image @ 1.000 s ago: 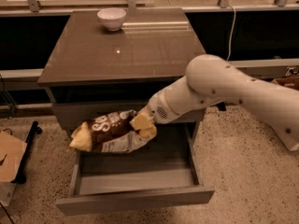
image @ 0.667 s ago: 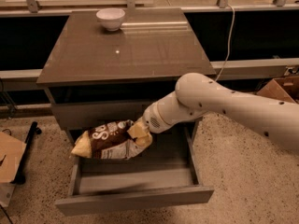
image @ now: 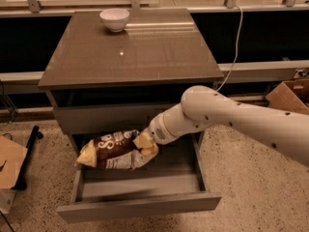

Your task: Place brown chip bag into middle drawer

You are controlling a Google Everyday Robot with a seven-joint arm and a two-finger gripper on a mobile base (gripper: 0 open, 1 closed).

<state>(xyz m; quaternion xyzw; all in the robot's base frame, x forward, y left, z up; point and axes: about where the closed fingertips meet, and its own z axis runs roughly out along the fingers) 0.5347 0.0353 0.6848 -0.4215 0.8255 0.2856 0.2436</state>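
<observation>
The gripper [image: 145, 144], clamped on the brown chip bag [image: 113, 150], is lower now, just left of frame centre; the bag hangs closer over the middle drawer [image: 140, 206].

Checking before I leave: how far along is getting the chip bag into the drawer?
Done: middle drawer stands open. In hand: the gripper holds the brown chip bag low over the drawer's back left. Left: release it inside; one end overhangs the left wall.

A white bowl [image: 115, 19] sits on the cabinet top [image: 130, 57], a cardboard box [image: 289, 94] far right.
</observation>
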